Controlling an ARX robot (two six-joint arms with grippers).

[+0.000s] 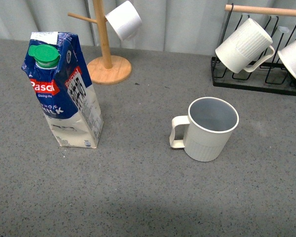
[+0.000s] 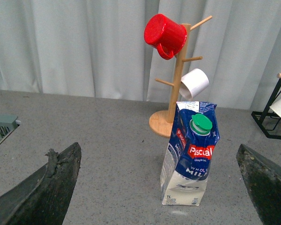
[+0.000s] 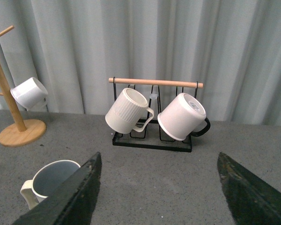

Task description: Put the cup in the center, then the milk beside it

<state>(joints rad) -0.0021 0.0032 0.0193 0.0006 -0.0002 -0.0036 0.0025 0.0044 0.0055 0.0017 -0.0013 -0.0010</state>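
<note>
The ribbed cream-white cup [image 1: 208,129] stands upright on the grey speckled tabletop [image 1: 138,187], right of the middle, handle to the left. It also shows at the edge of the right wrist view [image 3: 49,182]. The blue and white Pascal milk carton [image 1: 64,91] with a green cap stands upright at the left; it also shows in the left wrist view [image 2: 191,153]. My left gripper [image 2: 161,187] is open and empty, with the carton standing ahead between its fingers. My right gripper [image 3: 160,197] is open and empty over bare table. Neither arm shows in the front view.
A wooden mug tree [image 1: 106,49] with a plain white cup [image 1: 124,19] stands at the back left; the left wrist view shows a red mug [image 2: 165,35] on it. A black wire rack [image 1: 256,79] with a ribbed mug [image 1: 245,45] and another white mug stands at the back right.
</note>
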